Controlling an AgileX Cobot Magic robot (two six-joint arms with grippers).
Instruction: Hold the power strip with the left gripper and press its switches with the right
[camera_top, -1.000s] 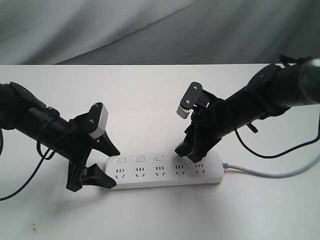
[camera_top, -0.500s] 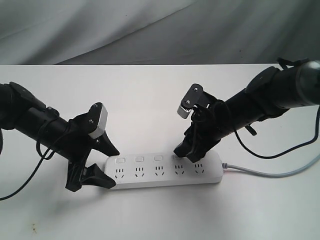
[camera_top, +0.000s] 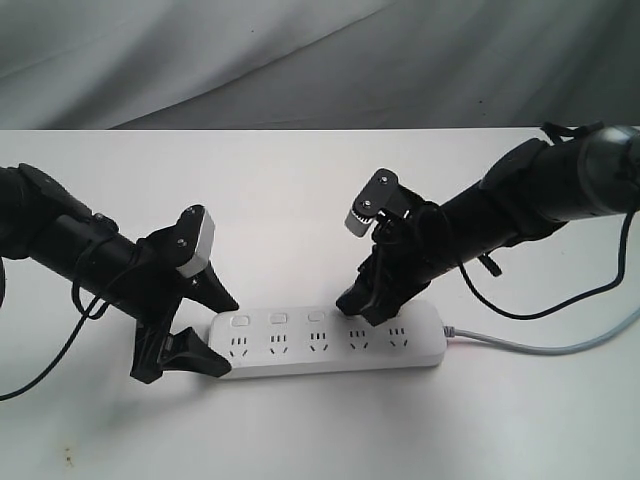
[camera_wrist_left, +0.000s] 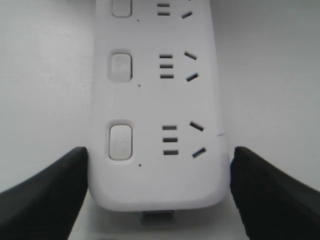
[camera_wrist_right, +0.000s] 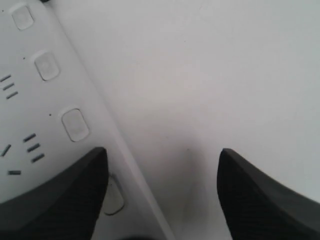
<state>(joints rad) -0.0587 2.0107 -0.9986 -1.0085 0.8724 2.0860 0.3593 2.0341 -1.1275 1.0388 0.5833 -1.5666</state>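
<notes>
**Exterior view.** The power strip (camera_top: 330, 342) lies flat near the front of the white table (camera_top: 300, 200), and your two black arms come in from its opposite ends. The left gripper (camera_top: 222, 338) brackets the strip's rounded end, the one away from the grey cord (camera_top: 540, 348). The right gripper (camera_top: 362, 310) bears down on the row of switches (camera_top: 280, 320) toward the cord end.

**Left wrist view.** The left gripper's (camera_wrist_left: 160, 195) matte wedge jaws stand wide and flank the power strip (camera_wrist_left: 160, 100) across its narrow width. They sit hard against its sides, as far as this view shows, so it reads as a clamp on the strip. The shell is smooth white plastic with rounded corners. A rounded-square button (camera_wrist_left: 120, 142) sits beside each cluster of outlet slots (camera_wrist_left: 171, 140).

**Right wrist view.** The right gripper (camera_wrist_right: 162, 150) is spread with nothing between its jaws. One textured jaw overlaps the power strip's (camera_wrist_right: 45, 100) edge and half covers a switch (camera_wrist_right: 114, 199); the other hangs over bare table (camera_wrist_right: 200, 75) beside the strip.

**Handling.** Judge the strip as light, stiff and slick — likely to skate on this smooth tabletop under an off-centre push. Your best hold looks like the one pictured, across the narrow width at the free end, clear of buttons and cord. Press straight down with a single jaw tip.
</notes>
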